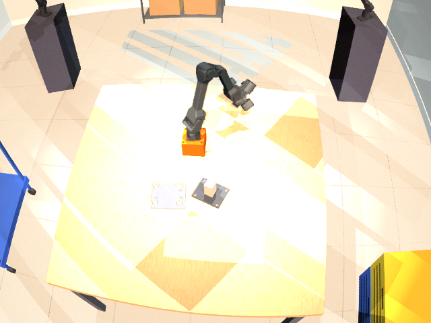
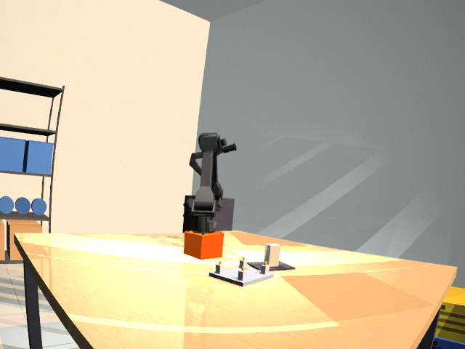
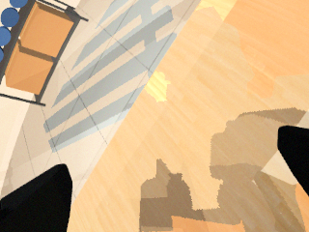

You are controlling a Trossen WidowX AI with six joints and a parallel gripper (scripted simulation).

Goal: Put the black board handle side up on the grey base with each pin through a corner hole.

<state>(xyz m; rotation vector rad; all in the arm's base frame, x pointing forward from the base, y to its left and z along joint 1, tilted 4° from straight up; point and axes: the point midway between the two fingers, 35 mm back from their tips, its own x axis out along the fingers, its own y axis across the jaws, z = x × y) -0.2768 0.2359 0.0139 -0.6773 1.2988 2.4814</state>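
Note:
The black board (image 1: 220, 195) (image 2: 282, 267) lies flat on the table, turned at an angle to the base, with its pale upright handle (image 1: 210, 190) (image 2: 272, 255) on top. The grey base (image 1: 168, 204) (image 2: 226, 276) lies beside it, left of it in the top view, with four upright posts and gold pins; nothing rests on them. My gripper (image 1: 252, 94) (image 3: 178, 158) is open and empty. It is raised at the far side of the table, beyond the orange arm mount and well away from board and base. In the exterior view it is mostly hidden behind the arm.
The orange mount (image 1: 193, 149) (image 2: 203, 244) stands between my gripper and the board and base. The table (image 1: 194, 278) (image 2: 210, 315) has its far edge near my gripper. Dark pedestals (image 1: 55, 52) (image 1: 358, 58) and a blue cart (image 1: 10, 204) stand off the table.

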